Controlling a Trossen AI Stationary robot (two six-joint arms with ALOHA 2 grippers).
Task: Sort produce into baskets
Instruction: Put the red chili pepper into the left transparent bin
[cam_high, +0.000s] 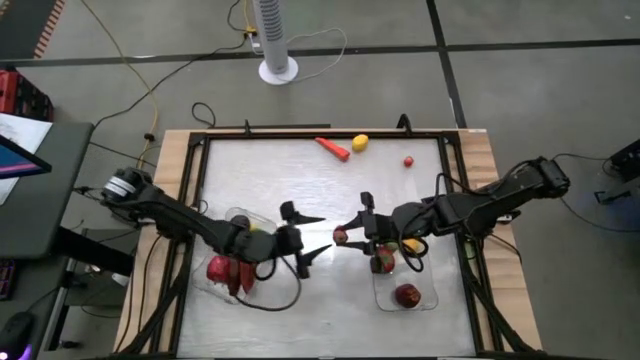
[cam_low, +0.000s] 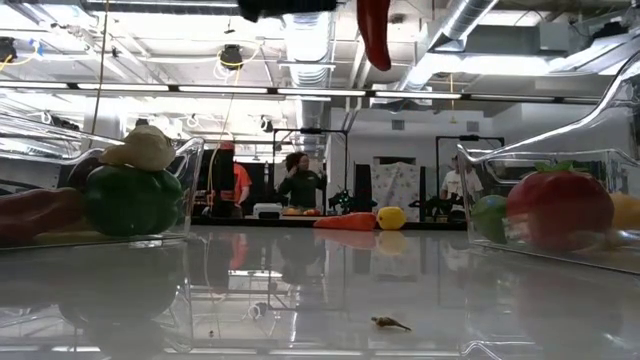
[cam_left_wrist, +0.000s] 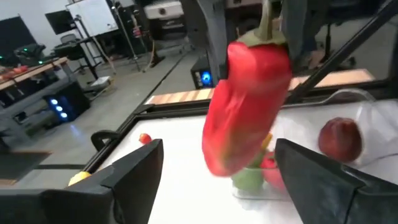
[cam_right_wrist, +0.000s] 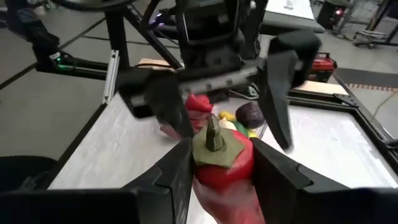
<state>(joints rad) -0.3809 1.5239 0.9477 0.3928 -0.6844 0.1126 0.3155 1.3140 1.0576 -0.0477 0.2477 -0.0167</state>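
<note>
My right gripper (cam_high: 347, 235) is over the middle of the table, shut on a red toy pepper (cam_high: 340, 237) with a green cap. The pepper also shows in the left wrist view (cam_left_wrist: 249, 106) and at the top of the low view (cam_low: 375, 30). My left gripper (cam_high: 326, 233) is open and empty. It faces the pepper from the left, with its fingers (cam_left_wrist: 134, 177) standing on either side of it and apart from it. The left clear tray (cam_high: 232, 268) holds red, green and white pieces. The right clear tray (cam_high: 405, 285) holds a red fruit (cam_high: 406, 294) and others. My right gripper pinches the pepper's stem end (cam_right_wrist: 219, 163) between its two fingers, just under the green cap (cam_right_wrist: 216, 149). The fingers come from the table's right side. The pepper hangs below the fingers with its stem up, a little tilted and lifted clear of the table.
A carrot (cam_high: 333, 148), a yellow lemon (cam_high: 360, 143) and a small red piece (cam_high: 408, 160) lie loose near the table's far edge. A raised black frame (cam_high: 200, 190) runs round the table. People stand in the room beyond the table (cam_low: 298, 180).
</note>
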